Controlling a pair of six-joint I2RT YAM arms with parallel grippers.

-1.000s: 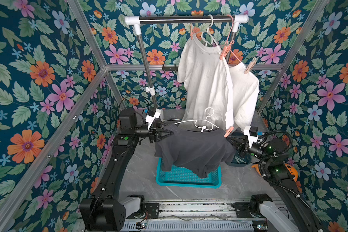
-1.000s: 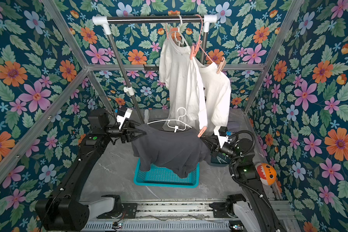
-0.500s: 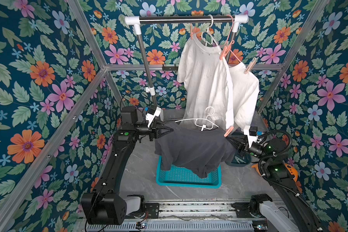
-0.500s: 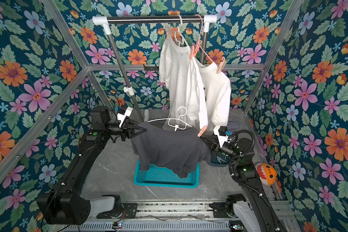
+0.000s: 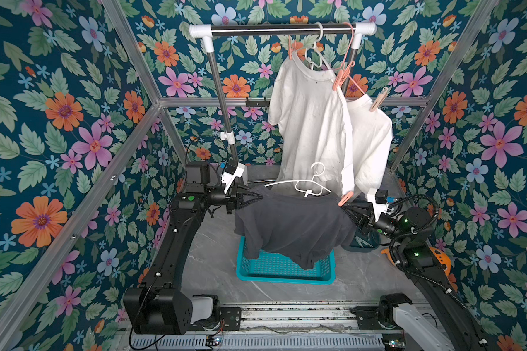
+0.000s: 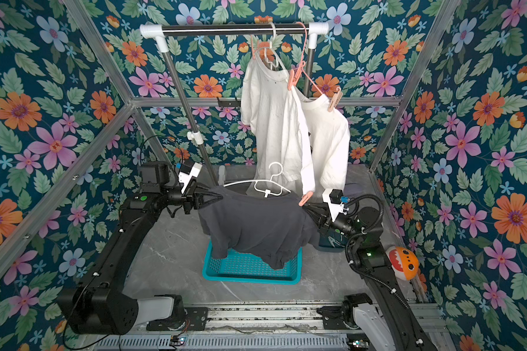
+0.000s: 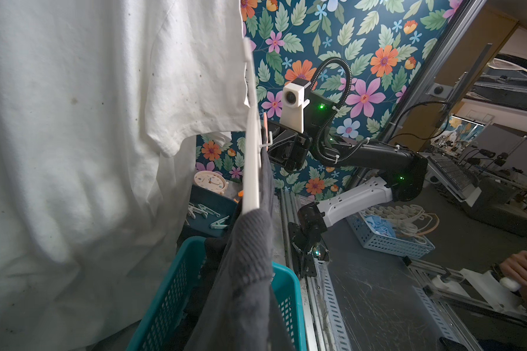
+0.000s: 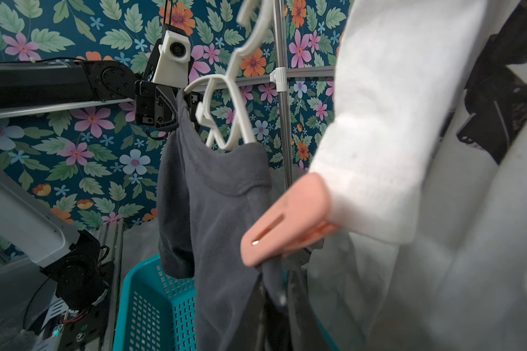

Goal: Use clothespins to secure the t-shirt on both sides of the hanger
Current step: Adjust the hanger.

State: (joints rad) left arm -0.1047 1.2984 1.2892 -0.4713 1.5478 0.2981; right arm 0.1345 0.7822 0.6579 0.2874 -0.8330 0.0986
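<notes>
Far left: left gripper (image 5: 257, 197), jaws together, clamped on the shoulder of the dark shirt (image 5: 289, 221) over one hanger (image 7: 252, 170) end. Shirt on hanger, held in mid-air between both arms, above the teal basket (image 5: 283, 269), well below the rail (image 5: 286, 28). No pin visible on that left shoulder. At the right shoulder: salmon pin (image 8: 283, 218) on the cloth at the other hanger end, just at the right gripper (image 5: 343, 207) tip. Right jaws: nearly together, just opening; cannot tell whether the pin bites onto the hanger. Spare pins (image 7: 218, 224) in the dark tray (image 7: 209, 196) low at right.

Handling, as judged: shirt probably light, limp, apt to slide off a smooth hanger; best taken at the shoulder seam over the hanger arm. Pin probably light, stiff, springy, slick plastic; squeeze at the tail ends, keep prongs free. Hanger thin, likely flexy.

Writing: none legible. Pale mark on the tray, too hidden to read.
</notes>
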